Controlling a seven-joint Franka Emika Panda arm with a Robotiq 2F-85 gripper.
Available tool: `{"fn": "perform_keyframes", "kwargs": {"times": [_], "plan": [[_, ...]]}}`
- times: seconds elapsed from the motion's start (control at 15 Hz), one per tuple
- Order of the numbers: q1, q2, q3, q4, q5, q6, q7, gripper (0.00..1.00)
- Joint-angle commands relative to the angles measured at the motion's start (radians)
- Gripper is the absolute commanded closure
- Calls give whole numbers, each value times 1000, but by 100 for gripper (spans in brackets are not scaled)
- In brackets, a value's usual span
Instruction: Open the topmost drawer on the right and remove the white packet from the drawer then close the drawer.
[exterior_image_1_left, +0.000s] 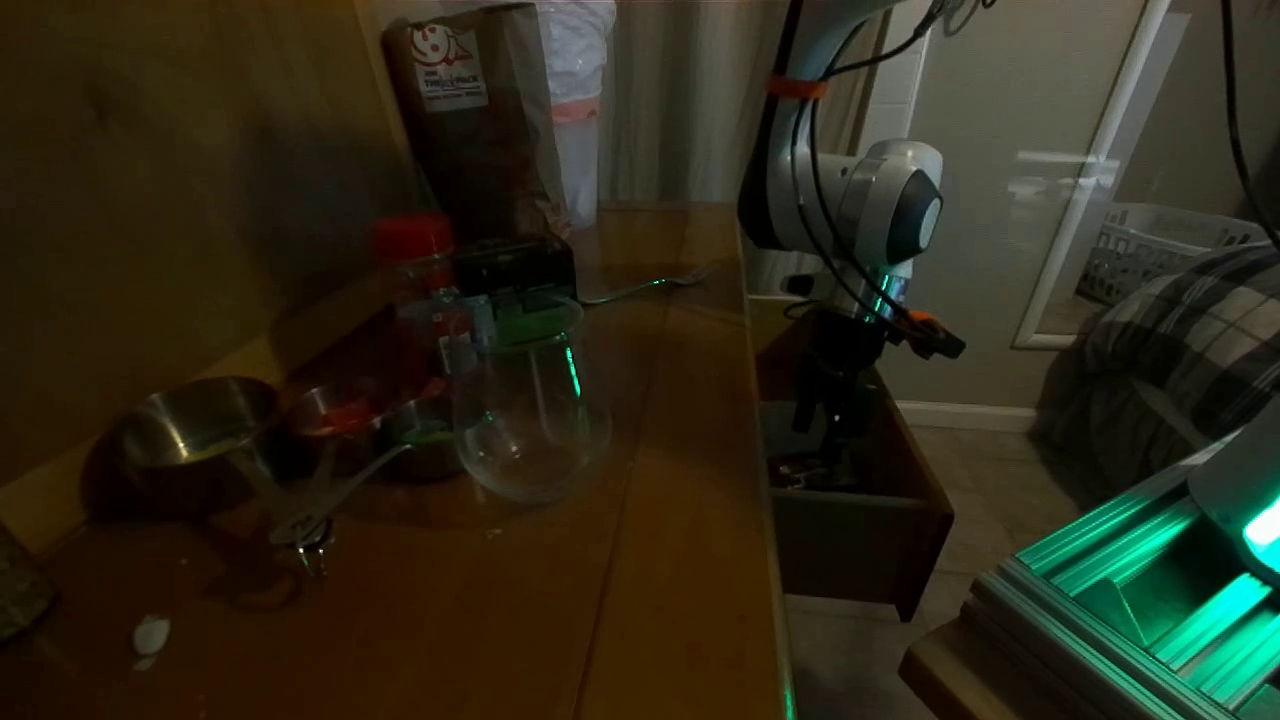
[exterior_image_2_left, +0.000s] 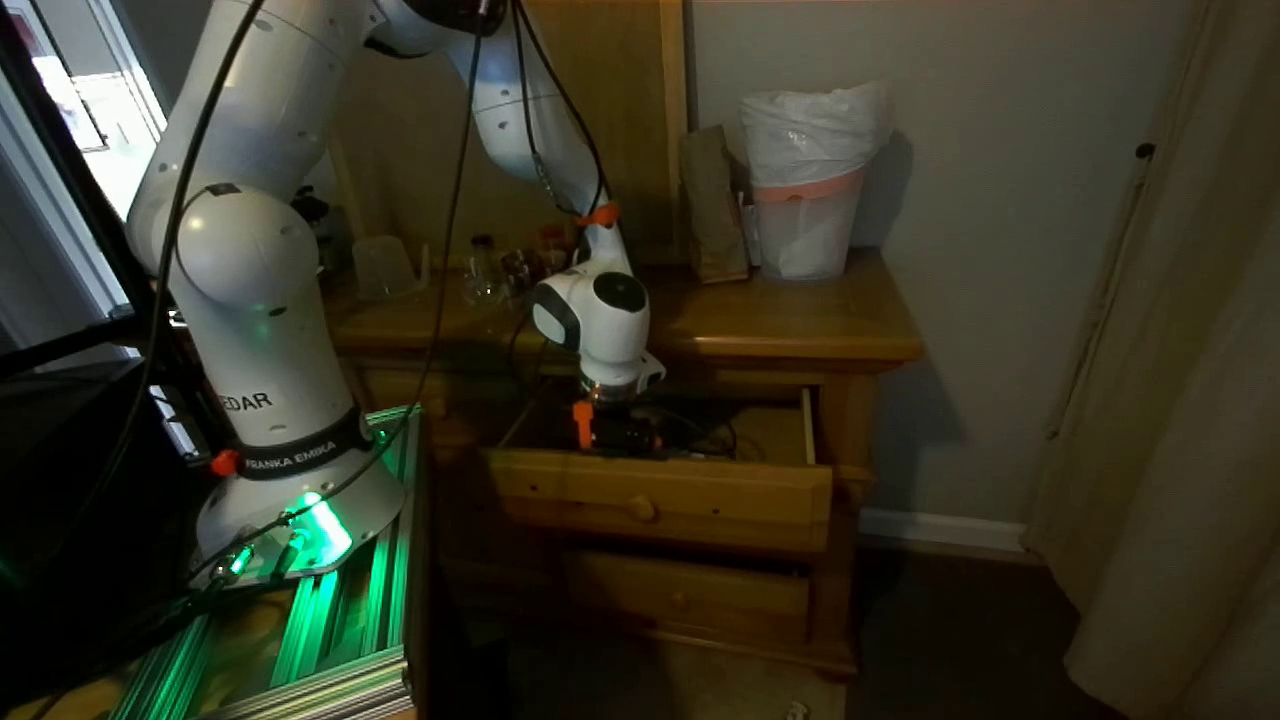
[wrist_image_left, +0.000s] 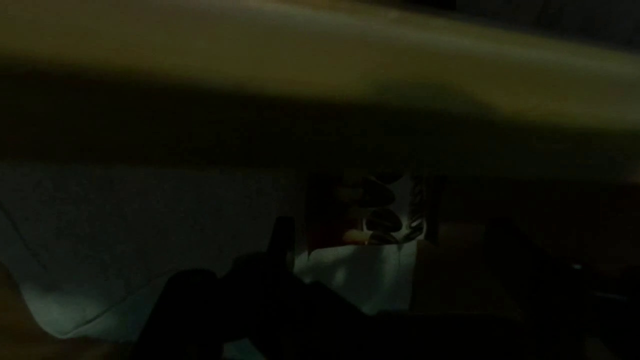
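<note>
Drawer (exterior_image_2_left: 740, 505) open around the gripper (exterior_image_1_left: 822, 432).
Jaws stand apart, holding nothing I can see; a printed packet (wrist_image_left: 375, 220) lies below them.

Wht arm (exterior_image_2_left: 250, 250), blk cables (exterior_image_2_left: 176, 212), orange strap (exterior_image_1_left: 797, 88), blk collar (exterior_image_2_left: 302, 454) mkd "FRANKA EMIKA", grn base light (exterior_image_2_left: 325, 530), dk jaws

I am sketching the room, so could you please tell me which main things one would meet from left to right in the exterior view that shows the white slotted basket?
Large metal cup, red-topped container, clear glass, open drawer with the gripper reaching into it, white slotted basket.
</note>
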Motion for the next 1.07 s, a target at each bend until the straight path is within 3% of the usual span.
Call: {"fn": "perform_keyframes", "kwargs": {"times": [0.0, 0.2, 0.27, 0.4, 0.53, 0.6, 0.67, 0.8, 1.0], "plan": [[-14, 54, 1, 41, -17, -34, -15, 34], [-11, 74, 0, 56, -15, -39, -16, 56], [-10, 78, 0, 60, -14, -37, -18, 14], [-9, 87, 3, 69, -5, -33, -27, 15], [-8, 95, 4, 76, -4, -31, -36, 2], [-8, 99, 4, 79, -4, -30, -38, 9], [-7, 101, 3, 82, -4, -30, -40, 37], [-8, 107, 2, 87, -3, -28, -46, 35], [-9, 113, 2, 90, 0, -28, -53, 57]]}}
